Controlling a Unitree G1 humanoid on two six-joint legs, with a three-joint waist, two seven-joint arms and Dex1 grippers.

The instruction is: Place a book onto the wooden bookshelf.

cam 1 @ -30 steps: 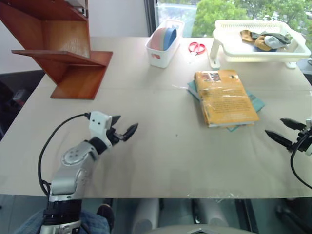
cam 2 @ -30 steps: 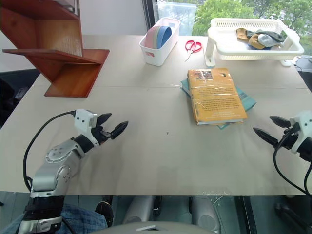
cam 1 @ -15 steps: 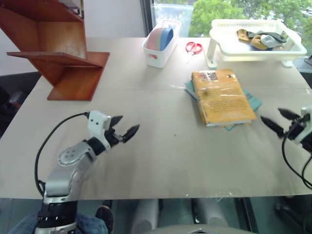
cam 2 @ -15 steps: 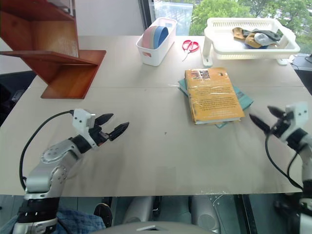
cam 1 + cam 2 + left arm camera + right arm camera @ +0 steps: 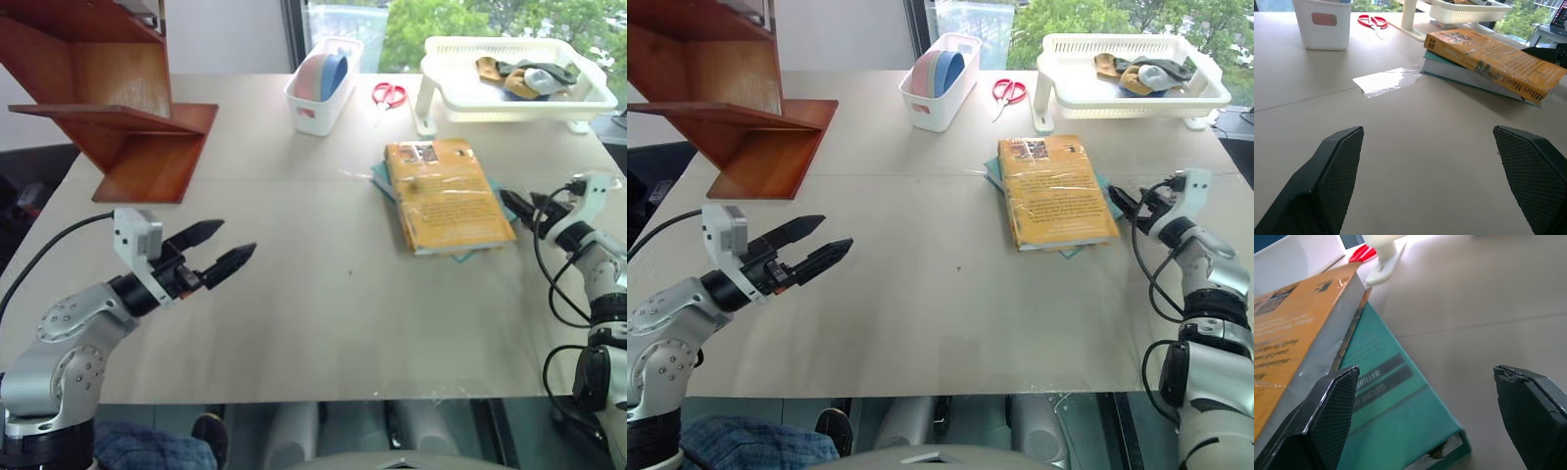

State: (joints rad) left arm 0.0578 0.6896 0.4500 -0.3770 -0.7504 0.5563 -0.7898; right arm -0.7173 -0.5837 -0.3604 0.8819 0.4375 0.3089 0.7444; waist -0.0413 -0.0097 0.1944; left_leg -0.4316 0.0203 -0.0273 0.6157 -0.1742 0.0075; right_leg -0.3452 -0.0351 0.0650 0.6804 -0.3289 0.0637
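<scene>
Our right end effector, fingers spread and empty, sits at the book at right of frame to grasp its edge; left end effector hovers released, lower left.

Looks like an office or lab test room. Wide beige table set against a big window onto green trees.
</scene>
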